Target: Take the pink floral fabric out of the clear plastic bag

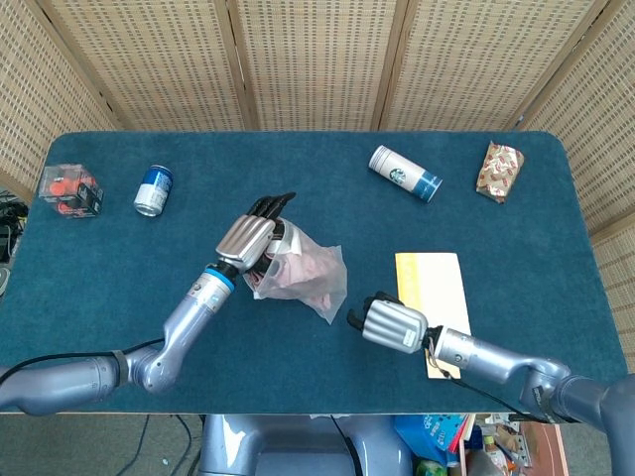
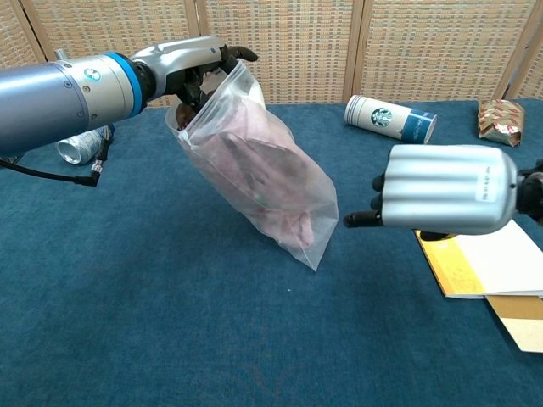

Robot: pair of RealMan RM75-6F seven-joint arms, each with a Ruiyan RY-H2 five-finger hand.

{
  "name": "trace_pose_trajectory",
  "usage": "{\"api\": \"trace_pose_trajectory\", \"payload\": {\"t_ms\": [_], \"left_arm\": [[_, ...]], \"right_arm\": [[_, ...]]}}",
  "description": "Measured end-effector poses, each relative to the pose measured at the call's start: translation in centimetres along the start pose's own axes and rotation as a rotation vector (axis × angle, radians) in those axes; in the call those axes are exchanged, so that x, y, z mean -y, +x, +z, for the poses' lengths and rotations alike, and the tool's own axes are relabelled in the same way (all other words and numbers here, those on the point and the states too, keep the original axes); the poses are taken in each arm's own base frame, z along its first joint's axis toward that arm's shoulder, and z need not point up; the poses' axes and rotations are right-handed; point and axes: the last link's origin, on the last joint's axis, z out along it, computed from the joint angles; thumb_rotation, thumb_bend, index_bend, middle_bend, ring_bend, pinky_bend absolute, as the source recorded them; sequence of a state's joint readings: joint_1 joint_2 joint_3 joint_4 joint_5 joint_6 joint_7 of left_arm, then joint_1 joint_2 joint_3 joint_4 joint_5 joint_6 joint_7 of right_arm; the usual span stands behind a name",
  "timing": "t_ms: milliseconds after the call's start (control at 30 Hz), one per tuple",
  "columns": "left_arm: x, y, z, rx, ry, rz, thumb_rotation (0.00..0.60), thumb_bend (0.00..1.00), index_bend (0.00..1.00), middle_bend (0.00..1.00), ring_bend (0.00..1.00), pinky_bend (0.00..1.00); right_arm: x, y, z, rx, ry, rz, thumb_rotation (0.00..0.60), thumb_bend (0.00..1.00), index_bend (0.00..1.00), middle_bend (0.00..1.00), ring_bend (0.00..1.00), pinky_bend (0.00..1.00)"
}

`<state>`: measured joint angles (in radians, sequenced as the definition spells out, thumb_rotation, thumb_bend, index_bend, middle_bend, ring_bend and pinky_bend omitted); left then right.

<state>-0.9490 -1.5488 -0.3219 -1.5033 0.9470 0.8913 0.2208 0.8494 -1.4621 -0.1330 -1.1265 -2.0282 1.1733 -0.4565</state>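
My left hand (image 1: 253, 235) (image 2: 193, 66) grips the open top edge of the clear plastic bag (image 1: 303, 278) (image 2: 259, 170) and holds it up, its lower corner near the blue cloth. The pink floral fabric (image 2: 254, 174) (image 1: 298, 270) is bunched inside the bag. To the right of the bag hovers my right hand (image 1: 392, 324) (image 2: 445, 189), back toward the chest camera, dark fingertips pointing left at the bag's bottom corner. It holds nothing and stays a short gap from the bag.
A yellow-and-white booklet (image 1: 432, 288) (image 2: 484, 254) lies under and right of my right hand. A Starbucks cup (image 1: 405, 174) (image 2: 390, 119) lies on its side at the back. A snack packet (image 1: 500, 170), blue can (image 1: 153, 189) and clear box (image 1: 69, 189) sit farther off.
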Motion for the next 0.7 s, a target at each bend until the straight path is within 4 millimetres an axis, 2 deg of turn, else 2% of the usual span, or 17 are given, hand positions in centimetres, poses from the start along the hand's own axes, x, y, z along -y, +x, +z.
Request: {"api": "trace_pose_trajectory", "payload": {"t_ms": [200, 367, 700], "left_arm": [[0.2, -0.1, -0.1, 0.005, 0.009, -0.008, 0.600, 0.43, 0.73, 0.00, 0.00, 0.00], [0.3, -0.1, -0.2, 0.008, 0.015, -0.020, 0.600, 0.43, 0.73, 0.00, 0.00, 0.00], [0.4, -0.3, -0.4, 0.016, 0.014, -0.027, 0.600, 0.43, 0.73, 0.00, 0.00, 0.00]], "right_arm": [[2.2, 1.0, 4.0, 0.020, 0.095, -0.074, 0.600, 0.01, 0.29, 0.72, 0.69, 0.93], [2.8, 1.4, 6.5, 0.031, 0.092, -0.089, 0.600, 0.03, 0.29, 0.72, 0.69, 0.93], [2.4, 1.2, 7.9, 0.048, 0.050, -0.086, 0.600, 0.04, 0.29, 0.72, 0.69, 0.93]]}}
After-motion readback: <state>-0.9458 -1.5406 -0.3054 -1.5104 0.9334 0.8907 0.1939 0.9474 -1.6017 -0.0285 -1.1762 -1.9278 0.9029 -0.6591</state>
